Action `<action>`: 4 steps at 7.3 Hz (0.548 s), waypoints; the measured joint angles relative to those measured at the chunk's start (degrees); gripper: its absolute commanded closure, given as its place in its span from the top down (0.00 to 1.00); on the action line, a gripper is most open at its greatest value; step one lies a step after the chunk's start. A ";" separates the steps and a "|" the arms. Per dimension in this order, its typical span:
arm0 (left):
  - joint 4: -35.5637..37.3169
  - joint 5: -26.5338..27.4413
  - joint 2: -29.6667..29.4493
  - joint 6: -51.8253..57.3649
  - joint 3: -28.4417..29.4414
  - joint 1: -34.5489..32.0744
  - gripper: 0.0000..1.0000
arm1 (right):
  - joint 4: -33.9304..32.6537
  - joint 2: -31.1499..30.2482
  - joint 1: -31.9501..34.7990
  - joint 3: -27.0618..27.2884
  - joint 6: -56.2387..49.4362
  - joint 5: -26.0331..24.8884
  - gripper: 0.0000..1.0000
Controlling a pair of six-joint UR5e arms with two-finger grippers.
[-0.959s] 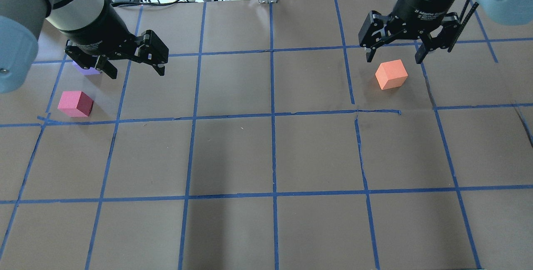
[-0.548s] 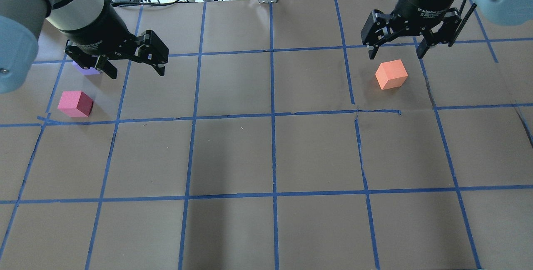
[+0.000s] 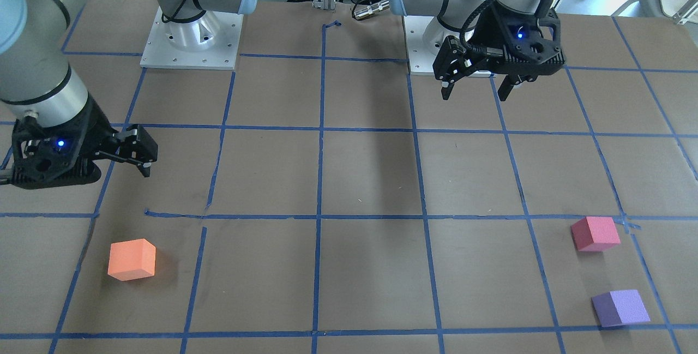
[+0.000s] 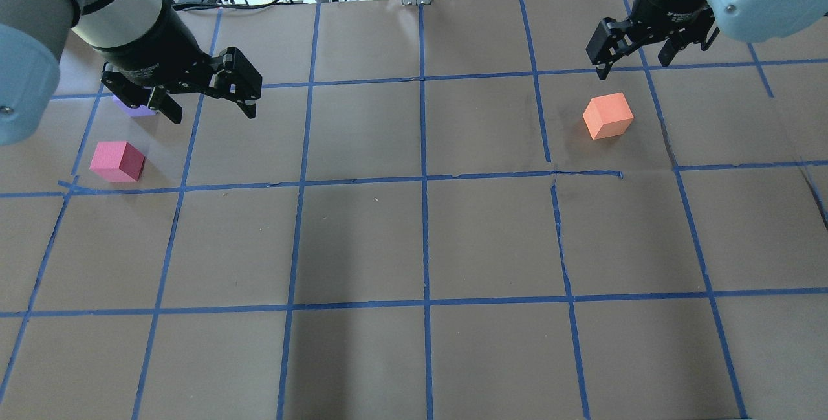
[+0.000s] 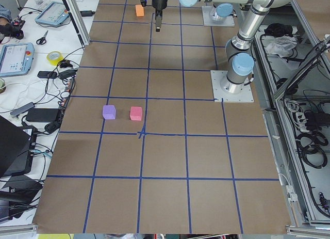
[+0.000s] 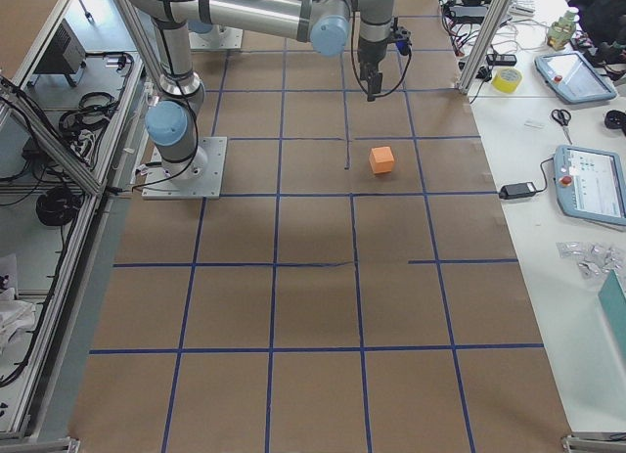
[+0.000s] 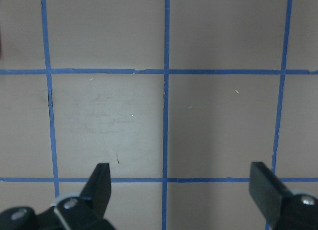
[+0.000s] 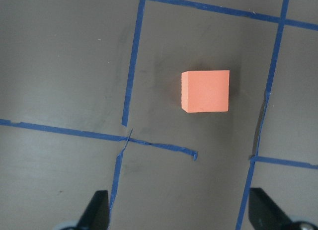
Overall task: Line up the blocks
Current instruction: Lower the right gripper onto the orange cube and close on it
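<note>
Orange block (image 4: pixel 608 116) sitting alone on the brown surface (image 4: pixel 414 245) on the robot's right side, with the right jaws wide open, empty, up in the air near it. Pinkish-red block (image 4: pixel 118 161) and purple block (image 3: pixel 620 307) close together but not touching on the left side, far from the orange one. Left jaws wide open too, holding nothing, up in the air near those two.

Lone block (image 4: pixel 608 116) right, block pair (image 3: pixel 595 233) left

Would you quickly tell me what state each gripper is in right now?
Left gripper: open, holding nothing.
Right gripper: open, holding nothing.
</note>
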 measured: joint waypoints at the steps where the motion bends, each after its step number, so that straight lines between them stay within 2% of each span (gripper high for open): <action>1: -0.01 -0.02 -0.01 0.08 -0.03 -0.03 1.00 | -5.64 3.02 -1.21 1.03 -2.04 0.15 1.00; 3: 0.05 -0.02 -0.02 0.08 -0.04 -0.04 1.00 | -16.85 10.38 -2.02 2.72 -3.08 0.30 1.00; 4: 0.07 -0.01 -0.02 0.06 -0.04 -0.04 1.00 | -19.80 13.69 -2.09 3.00 -3.21 0.24 1.00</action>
